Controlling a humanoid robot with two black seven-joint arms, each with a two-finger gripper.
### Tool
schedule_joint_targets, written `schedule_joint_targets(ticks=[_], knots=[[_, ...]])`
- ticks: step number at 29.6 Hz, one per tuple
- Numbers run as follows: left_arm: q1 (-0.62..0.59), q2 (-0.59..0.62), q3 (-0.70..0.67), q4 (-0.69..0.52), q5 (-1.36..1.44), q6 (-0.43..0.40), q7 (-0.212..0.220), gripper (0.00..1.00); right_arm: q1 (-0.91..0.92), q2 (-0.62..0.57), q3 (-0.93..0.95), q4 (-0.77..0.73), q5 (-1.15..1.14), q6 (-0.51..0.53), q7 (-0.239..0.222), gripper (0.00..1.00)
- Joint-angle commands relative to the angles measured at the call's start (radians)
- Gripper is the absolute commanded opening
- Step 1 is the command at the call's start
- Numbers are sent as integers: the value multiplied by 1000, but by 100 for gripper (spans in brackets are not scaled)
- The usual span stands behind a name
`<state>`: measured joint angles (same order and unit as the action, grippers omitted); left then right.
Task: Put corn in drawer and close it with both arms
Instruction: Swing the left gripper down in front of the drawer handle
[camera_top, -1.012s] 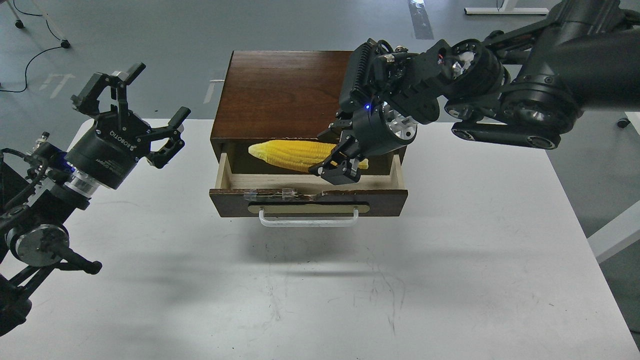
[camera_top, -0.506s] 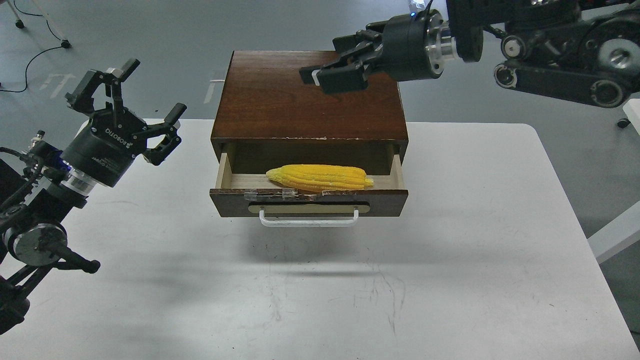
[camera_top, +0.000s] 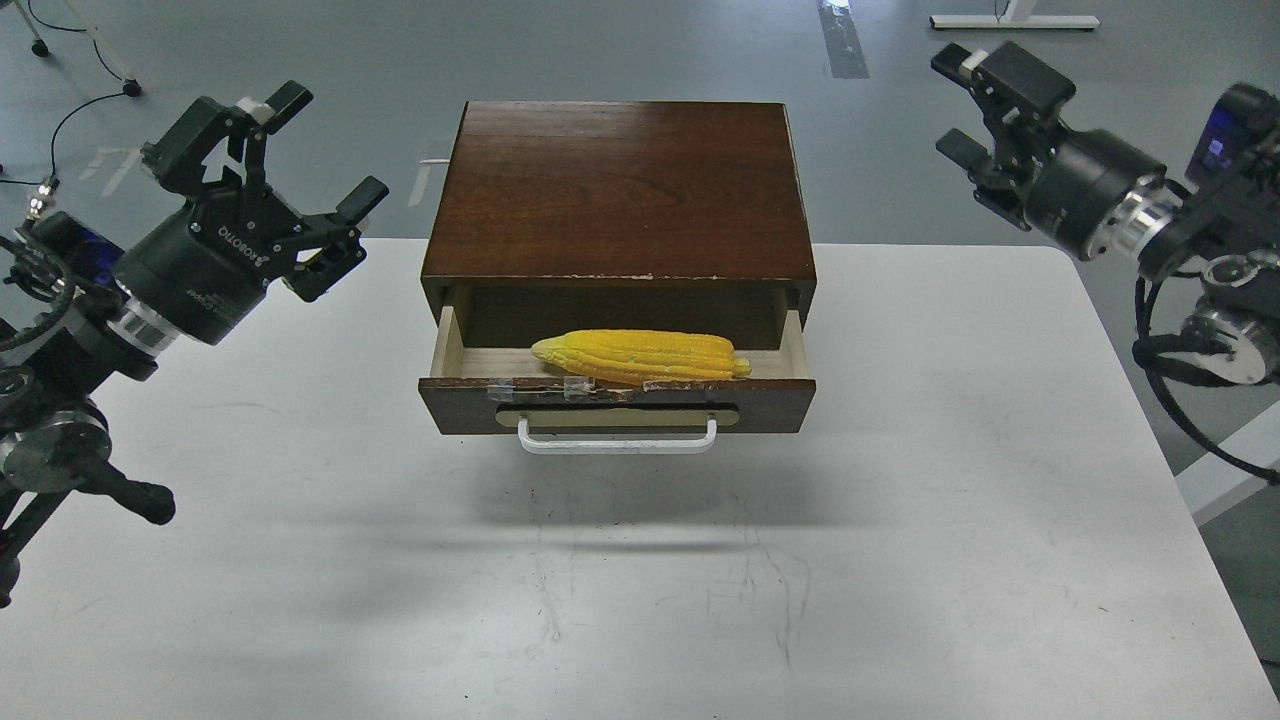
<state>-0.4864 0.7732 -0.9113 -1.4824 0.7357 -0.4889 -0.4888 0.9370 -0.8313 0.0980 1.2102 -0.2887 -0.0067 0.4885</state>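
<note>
The yellow corn (camera_top: 642, 356) lies lengthwise inside the open drawer (camera_top: 617, 405), against its front board. The drawer sticks out of the dark brown cabinet (camera_top: 618, 190), with its white bar handle (camera_top: 617, 440) facing me. My left gripper (camera_top: 305, 160) is open and empty, held above the table to the left of the cabinet. My right gripper (camera_top: 975, 100) is open and empty, raised to the right of the cabinet, well away from the drawer.
The cabinet stands at the far middle of a white table (camera_top: 900, 500). Grey floor with cables (camera_top: 70, 110) lies beyond the table's far edge. A white table leg (camera_top: 1230, 480) shows at the right edge.
My right gripper let go of the corn, which dropped into the drawer, then lifted away up and to the right. My left gripper rose slightly.
</note>
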Motion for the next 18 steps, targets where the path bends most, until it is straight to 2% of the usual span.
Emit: schedule_joint_targets(ticks=[1,5,9,14,17,18], knots=[[-52,-9,3,-149,228,0,0,100,-157,1,95,-3,67,-1,0,99],[-64,-81,22,-274,550,0,0,100,-211,6,111,-5,128,-1,0,99],[-58,-156,90,-282,746,0,0,98,-224,8,111,-5,128,-3,0,99],[-54,-177,236,-282,815,0,0,87,-224,9,112,-11,128,-3,0,99],[-41,-193,327,-282,841,0,0,52,-224,15,112,-17,128,-4,0,99],[-26,-196,345,-282,861,0,0,28,-225,17,111,-18,128,-4,0,99]])
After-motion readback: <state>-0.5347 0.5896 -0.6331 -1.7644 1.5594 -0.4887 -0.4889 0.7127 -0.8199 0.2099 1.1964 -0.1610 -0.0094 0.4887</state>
